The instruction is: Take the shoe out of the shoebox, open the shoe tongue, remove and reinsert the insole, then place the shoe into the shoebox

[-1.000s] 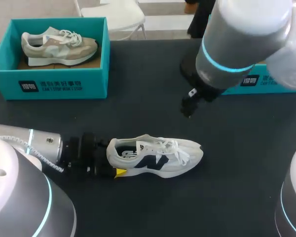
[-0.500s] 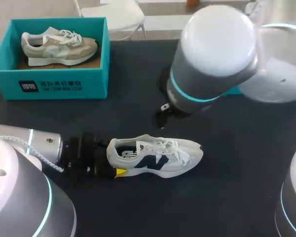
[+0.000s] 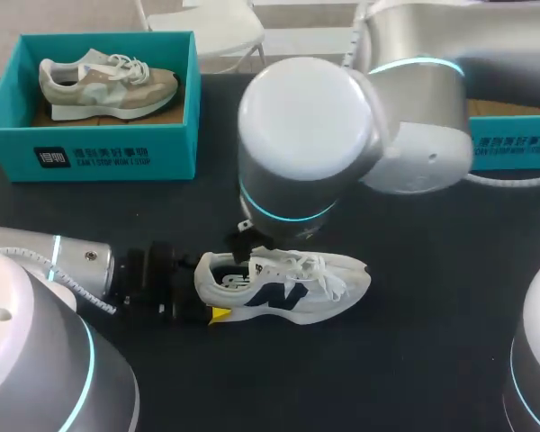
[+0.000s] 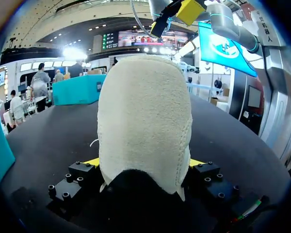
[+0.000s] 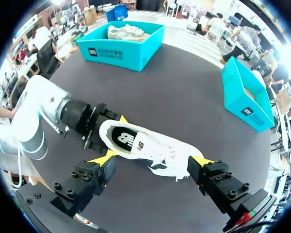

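One white low-top sneaker with a dark side logo (image 3: 283, 286) is laid on its sole on the black tabletop (image 3: 432, 360), outside any box, with its toe pointed toward the robot's right. Its heel is clamped from both sides by the left gripper (image 3: 205, 286), which is held low and level with the tabletop. In the left wrist view the pale suede heel (image 4: 144, 121) is seen filling the space between the two yellow tips of that gripper (image 4: 144, 165), and both are pressed against it.

The right gripper (image 3: 245, 245) is held above the heel opening of the sneaker, apart from it. Its fingers are spread wide with nothing between them. In the right wrist view the sneaker (image 5: 145, 148) is seen under this gripper (image 5: 153, 158), lying across the gap between its fingers.

A teal cardboard shoebox (image 3: 90, 157) is set at the far left of the tabletop, well apart from the sneaker, and a beige sneaker (image 3: 108, 83) is held inside it. A second teal shoebox (image 3: 513, 144) is partly seen at the far right, behind the right arm.
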Tool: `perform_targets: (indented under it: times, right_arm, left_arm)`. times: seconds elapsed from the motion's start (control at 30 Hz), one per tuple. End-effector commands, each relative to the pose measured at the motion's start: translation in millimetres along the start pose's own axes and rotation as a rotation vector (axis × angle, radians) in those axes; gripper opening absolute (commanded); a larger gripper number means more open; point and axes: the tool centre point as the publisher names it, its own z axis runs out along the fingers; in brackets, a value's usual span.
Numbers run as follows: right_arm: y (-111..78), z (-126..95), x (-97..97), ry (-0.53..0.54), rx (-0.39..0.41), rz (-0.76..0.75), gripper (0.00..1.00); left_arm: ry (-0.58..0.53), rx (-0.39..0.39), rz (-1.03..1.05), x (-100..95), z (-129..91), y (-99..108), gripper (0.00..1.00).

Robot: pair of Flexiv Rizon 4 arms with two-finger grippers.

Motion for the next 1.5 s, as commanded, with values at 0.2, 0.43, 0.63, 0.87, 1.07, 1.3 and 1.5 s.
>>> perform_targets:
  times: [0.2, 0.43, 0.63, 0.87, 1.07, 1.3, 1.5]
  right_arm:
    - [1.2, 1.9, 10.6, -0.040, 0.002, 0.001, 1.00]
    - [1.2, 1.9, 10.6, -0.040, 0.002, 0.001, 1.00]
    - [1.2, 1.9, 10.6, -0.040, 0.002, 0.001, 1.00]
    - [4.3, 8.6, 12.7, -0.042, -0.015, 0.039, 1.00]
    - [4.1, 43.8, 14.8, -0.091, 0.030, 0.258, 1.00]
    - [-2.5, 65.1, 17.8, -0.135, 0.075, 0.359, 1.00]
    - [-12.9, 67.3, 24.6, -0.186, 0.109, 0.397, 1.00]
  left_arm:
    - [-0.003, -0.003, 0.000, 5.8, 4.0, 2.7, 0.00]
    - [-0.003, -0.003, 0.000, 5.8, 4.0, 2.7, 0.00]
    - [-0.003, -0.003, 0.000, 5.8, 4.0, 2.7, 0.00]
    - [-0.003, -0.003, 0.000, 5.8, 4.0, 2.7, 0.00]
    - [-0.003, -0.003, 0.000, 5.8, 4.0, 2.7, 0.00]
    - [-0.003, -0.003, 0.000, 5.8, 4.0, 2.7, 0.00]
    - [-0.003, -0.003, 0.000, 5.8, 4.0, 2.7, 0.00]
